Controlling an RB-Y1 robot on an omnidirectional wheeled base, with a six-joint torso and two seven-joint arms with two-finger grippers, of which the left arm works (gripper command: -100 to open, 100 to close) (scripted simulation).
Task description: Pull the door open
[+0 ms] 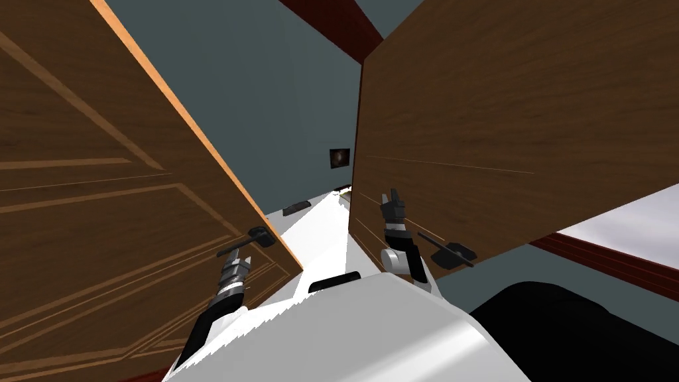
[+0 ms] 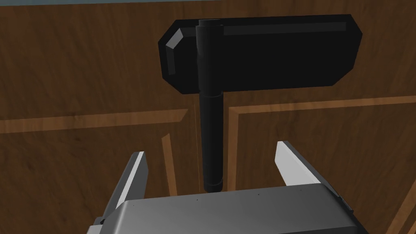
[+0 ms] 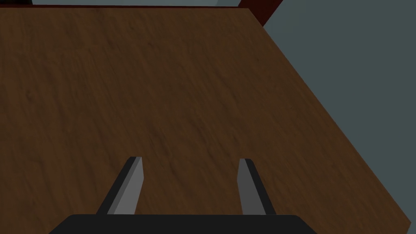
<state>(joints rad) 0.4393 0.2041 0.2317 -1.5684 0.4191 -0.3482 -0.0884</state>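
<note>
Fingers (image 2: 136, 172) of your left gripper (image 2: 212, 148) are standing apart, straddling the black lever handle (image 2: 211, 122) without pressing its sides. The lever's free end is reaching down almost to the gripper's body. The handle is hanging from a black plate (image 2: 260, 57) on the panelled brown door (image 2: 81, 69), which is taking up your left side in the head view. Your right gripper (image 3: 190, 159) is pointing at a plain brown panel (image 3: 162, 81) on your right, its fingers (image 3: 132, 183) likewise spread.
</note>
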